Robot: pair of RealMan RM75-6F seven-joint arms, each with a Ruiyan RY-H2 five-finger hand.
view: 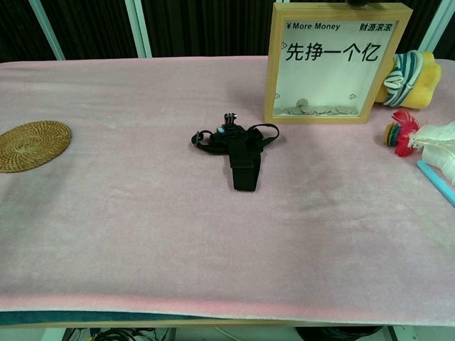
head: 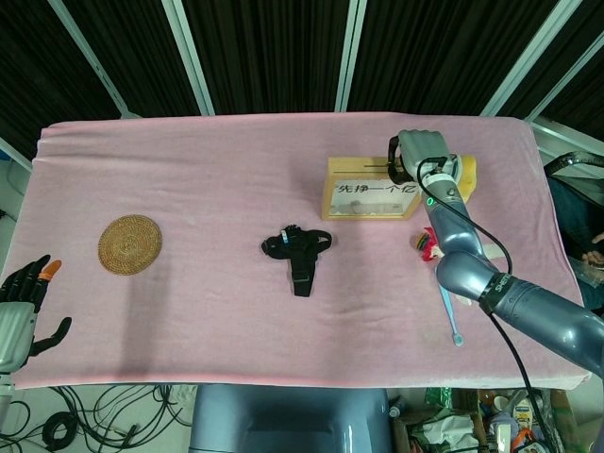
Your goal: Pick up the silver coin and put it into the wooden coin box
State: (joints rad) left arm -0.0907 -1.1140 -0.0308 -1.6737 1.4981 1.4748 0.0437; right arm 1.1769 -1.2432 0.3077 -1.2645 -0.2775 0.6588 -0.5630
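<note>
The wooden coin box (head: 370,193) stands upright at the back right of the pink cloth; in the chest view the box (view: 334,64) shows several coins (view: 316,109) lying at its bottom behind the clear front. My right hand (head: 420,151) sits right over the box's top right end, fingers curled down and pinched at the top edge. The silver coin is hidden under those fingers. A dark fingertip (view: 359,2) just shows above the box in the chest view. My left hand (head: 21,307) hangs off the table's front left corner, fingers apart, holding nothing.
A black strap mount (head: 298,250) lies mid-table. A round woven coaster (head: 129,244) is at the left. Right of the box are a yellow striped toy (view: 405,78), a small red toy (view: 399,133) and a blue stick (head: 450,307).
</note>
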